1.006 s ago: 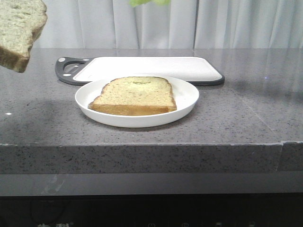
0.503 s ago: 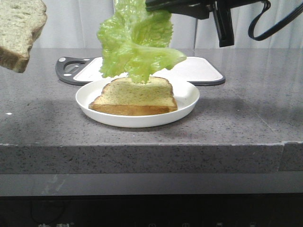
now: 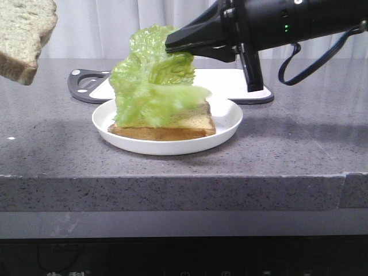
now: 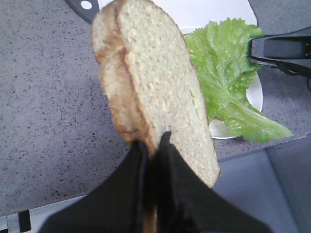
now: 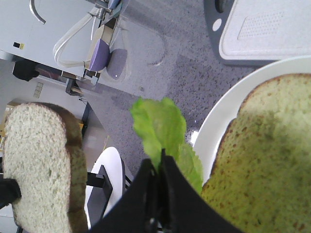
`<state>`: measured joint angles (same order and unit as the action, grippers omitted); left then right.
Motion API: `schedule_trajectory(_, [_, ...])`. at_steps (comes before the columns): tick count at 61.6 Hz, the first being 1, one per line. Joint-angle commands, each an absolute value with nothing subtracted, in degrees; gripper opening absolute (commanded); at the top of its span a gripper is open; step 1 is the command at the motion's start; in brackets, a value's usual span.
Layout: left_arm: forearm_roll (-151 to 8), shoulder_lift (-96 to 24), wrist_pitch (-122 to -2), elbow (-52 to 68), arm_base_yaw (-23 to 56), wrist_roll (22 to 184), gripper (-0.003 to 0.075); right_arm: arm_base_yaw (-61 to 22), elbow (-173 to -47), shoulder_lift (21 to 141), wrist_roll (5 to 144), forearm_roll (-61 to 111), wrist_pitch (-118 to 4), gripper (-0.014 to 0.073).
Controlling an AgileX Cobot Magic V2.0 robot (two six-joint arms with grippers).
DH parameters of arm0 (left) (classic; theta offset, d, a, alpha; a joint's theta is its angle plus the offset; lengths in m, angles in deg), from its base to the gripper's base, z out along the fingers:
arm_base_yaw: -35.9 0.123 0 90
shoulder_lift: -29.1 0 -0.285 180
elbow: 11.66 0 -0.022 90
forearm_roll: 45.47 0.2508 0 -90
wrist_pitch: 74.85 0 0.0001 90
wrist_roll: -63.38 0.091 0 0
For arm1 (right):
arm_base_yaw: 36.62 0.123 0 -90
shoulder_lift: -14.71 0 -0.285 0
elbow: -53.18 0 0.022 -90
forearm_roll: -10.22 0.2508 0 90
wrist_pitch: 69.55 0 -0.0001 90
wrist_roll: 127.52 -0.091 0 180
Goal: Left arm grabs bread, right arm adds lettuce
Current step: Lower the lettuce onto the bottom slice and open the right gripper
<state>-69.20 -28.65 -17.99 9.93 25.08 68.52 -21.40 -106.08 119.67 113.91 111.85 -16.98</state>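
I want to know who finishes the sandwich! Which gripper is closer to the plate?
Right. The right gripper holds lettuce just above the plate; the left gripper holds bread off to the left.

bread (image 3: 24,37) – cut off at frame corner | lettuce (image 3: 150,86) – lower edge blurred, hides slice's (image 3: 192,121) left half

We see the bread (image 3: 23,35) held in the air at ten o'clock of the front view, well apart from the counter: a thick slice with a speckled tan face and dark brown crust, tilted, pinched at its edge (image 4: 160,97). The lettuce (image 3: 152,80) is a ruffled light-green leaf with a pale rib (image 4: 221,63), hanging near centre, its lower edge draped on another slice (image 3: 192,122).
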Motion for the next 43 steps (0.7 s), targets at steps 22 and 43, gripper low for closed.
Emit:
schedule_trajectory(22, [-70.8,-28.1,-21.8,8.3,25.2,68.5,-0.0020,-21.5,-109.3,118.7,115.2,114.7,-23.5,-0.0097])
schedule_trajectory(43, [-70.8,-28.1,-21.8,8.4,25.2,68.5,-0.0020,-22.0,-109.3,117.8,115.3,109.9,-24.2,0.0404])
